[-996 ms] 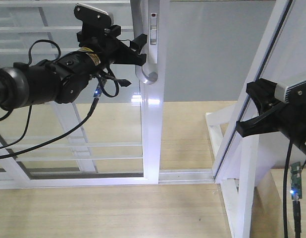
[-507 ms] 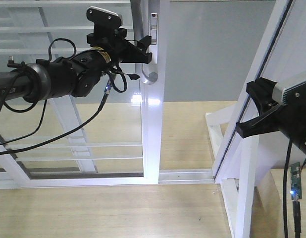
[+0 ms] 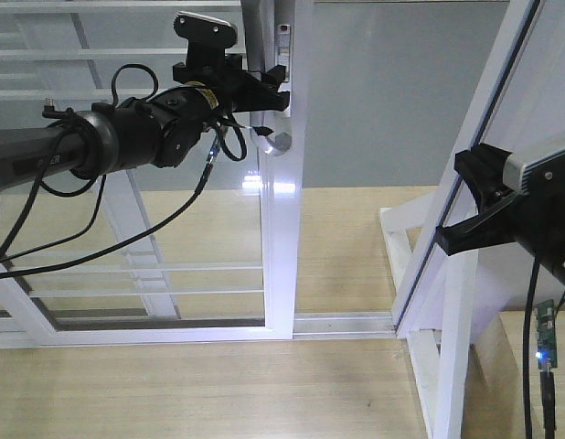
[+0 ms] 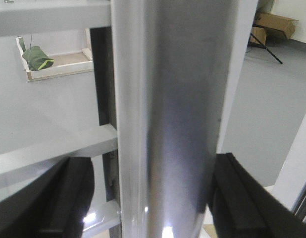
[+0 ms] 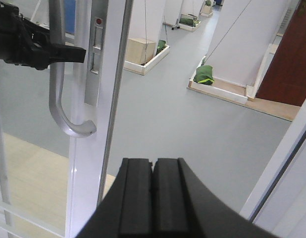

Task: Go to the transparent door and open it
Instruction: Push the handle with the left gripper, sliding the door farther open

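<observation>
Faces the transparent door (image 3: 282,240), upright in its white frame, with the handle (image 3: 277,143) high on the stile: a grey bar, straight above, curling back to the frame at its lower end. Shows the lock plate (image 5: 96,44) just right of the handle on the same stile, a red dot near its top. Left of the handle, clear glass, with white bars (image 3: 127,270) seen through it.

Reaches in from the left of the handle with the left arm (image 3: 127,137), black, a white-capped camera (image 3: 206,27) riding above the wrist. Straddles the straight part of the handle, above its curl, with the left gripper (image 3: 274,88): fingers (image 4: 59,198) apart, one on each side of the bar. In the left wrist view, nothing but bar in the middle; one finger right against it, a thin strip of frame showing beside the other. Cannot tell whether either finger presses.

Holds the right gripper (image 5: 153,173) well to the right of the handle and lower, both fingers closed flat together, nothing between them.

Further right of the handle, a second white-framed panel (image 3: 461,311), leaning. Below the handle, pale wood floor (image 3: 218,384). Beyond the handle, grey floor (image 5: 192,129) with green bags (image 5: 204,75) on white-edged platforms and cardboard boxes (image 4: 276,25).
</observation>
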### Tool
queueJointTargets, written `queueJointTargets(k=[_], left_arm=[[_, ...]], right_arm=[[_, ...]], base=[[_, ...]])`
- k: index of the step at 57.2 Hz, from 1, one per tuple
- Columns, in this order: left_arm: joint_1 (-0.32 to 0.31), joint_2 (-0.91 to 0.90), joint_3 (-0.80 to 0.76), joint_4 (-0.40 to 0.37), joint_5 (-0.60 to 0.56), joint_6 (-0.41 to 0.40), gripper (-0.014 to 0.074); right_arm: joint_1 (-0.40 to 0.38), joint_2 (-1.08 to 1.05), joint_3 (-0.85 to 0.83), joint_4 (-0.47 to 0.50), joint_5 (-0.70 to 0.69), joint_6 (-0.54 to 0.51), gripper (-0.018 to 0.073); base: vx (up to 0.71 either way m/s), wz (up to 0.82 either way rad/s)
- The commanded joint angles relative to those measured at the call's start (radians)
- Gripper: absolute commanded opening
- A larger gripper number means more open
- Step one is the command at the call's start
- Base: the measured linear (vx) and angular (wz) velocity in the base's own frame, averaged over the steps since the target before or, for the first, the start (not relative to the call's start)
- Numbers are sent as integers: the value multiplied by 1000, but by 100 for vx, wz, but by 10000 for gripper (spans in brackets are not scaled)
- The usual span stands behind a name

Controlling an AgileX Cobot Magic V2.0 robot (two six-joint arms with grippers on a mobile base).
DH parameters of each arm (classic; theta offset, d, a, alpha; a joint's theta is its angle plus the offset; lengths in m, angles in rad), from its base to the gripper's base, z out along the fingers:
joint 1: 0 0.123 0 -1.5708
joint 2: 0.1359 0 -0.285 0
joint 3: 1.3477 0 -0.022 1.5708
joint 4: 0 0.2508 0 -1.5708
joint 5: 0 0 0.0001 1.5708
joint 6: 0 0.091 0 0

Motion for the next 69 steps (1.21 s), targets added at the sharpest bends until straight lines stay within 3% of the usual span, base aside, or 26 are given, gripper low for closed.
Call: queueJointTargets(k=[1,9,15,38,62,69], left_arm=[[-3,-59,-39,-15,-54,-7,496],[-3,-60,-39,-15,-22,-7,250],[-3,-64,-38,-15,-3,-7,-13],[8,-142,-36,-14,96,48,-6],[80,-221,-33,-15,241,48,-6],[103,-251,-2,-15,229,48,-6]], right_arm=[[-6,-20,-26,6,-87,-9,-6],[-6,-20,-26,6,-87,-9,-6],[-6,-20,-26,6,-86,-9,-6],[-6,-20,-26,6,-84,-10,-6],[-6,-20,-26,6,-88,-9,-6],[-6,-20,-26,6,-88,-9,-6]], base=[[0,0],[0,0],[0,0],[0,0],[0,0],[0,0]])
